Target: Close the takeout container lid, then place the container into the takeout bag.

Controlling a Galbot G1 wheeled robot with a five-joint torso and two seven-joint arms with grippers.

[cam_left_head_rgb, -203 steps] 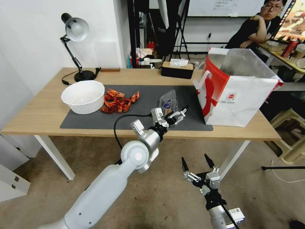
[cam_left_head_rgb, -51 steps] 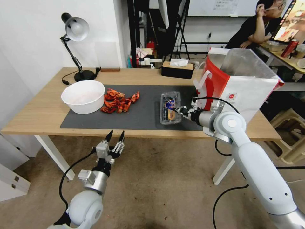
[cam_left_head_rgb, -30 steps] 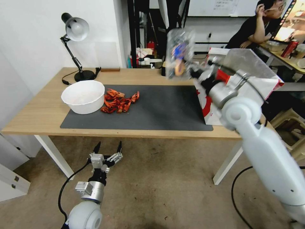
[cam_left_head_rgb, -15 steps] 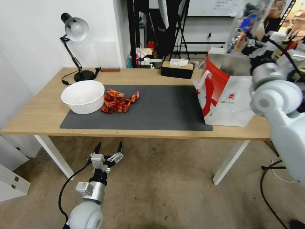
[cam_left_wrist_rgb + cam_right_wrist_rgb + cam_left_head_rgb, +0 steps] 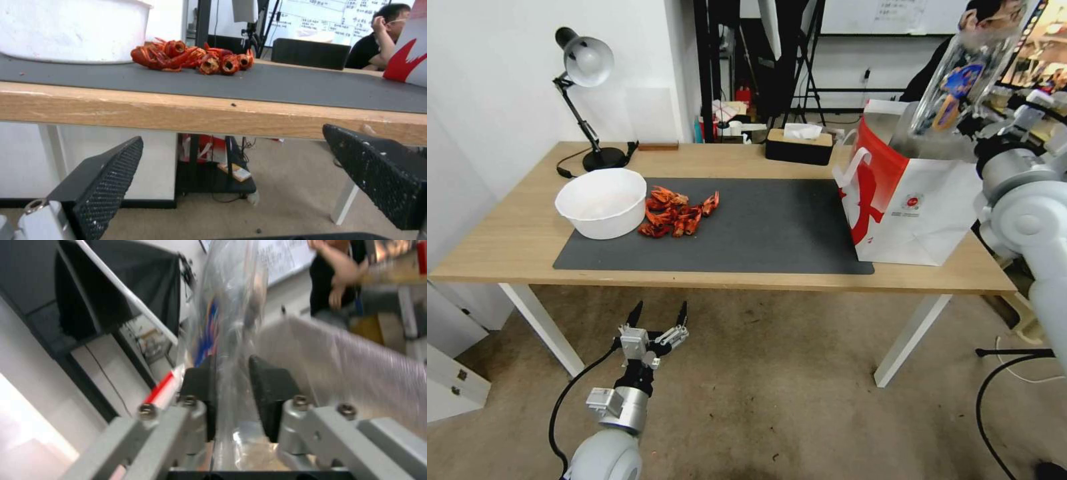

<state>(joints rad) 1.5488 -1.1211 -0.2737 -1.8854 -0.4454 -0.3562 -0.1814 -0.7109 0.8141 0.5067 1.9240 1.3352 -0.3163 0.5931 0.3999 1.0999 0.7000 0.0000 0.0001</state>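
The takeout container (image 5: 958, 79) is a clear clamshell with its lid (image 5: 964, 73) closed, held on edge and tilted in the air over the open top of the takeout bag (image 5: 917, 200). My right gripper (image 5: 980, 121) is opening at the container's lower edge. In the right wrist view the right gripper (image 5: 231, 373) has the container (image 5: 227, 306) between its black pads, with the bag's foil lining (image 5: 351, 366) beside it. The left gripper (image 5: 658, 319) hangs open below the table's front edge. In the left wrist view the left gripper (image 5: 240, 160) has nothing between its fingers.
On the dark mat (image 5: 760, 227) lie red crayfish (image 5: 677, 212) beside a large white bowl (image 5: 602, 202). A desk lamp (image 5: 584, 73) and a black tissue box (image 5: 799, 143) stand at the back of the wooden table (image 5: 507, 240). From the left wrist I see the crayfish (image 5: 191, 58).
The right arm has lifted the container from the mat to over the bag's open top. The left arm has moved down and back to below the table's front edge.
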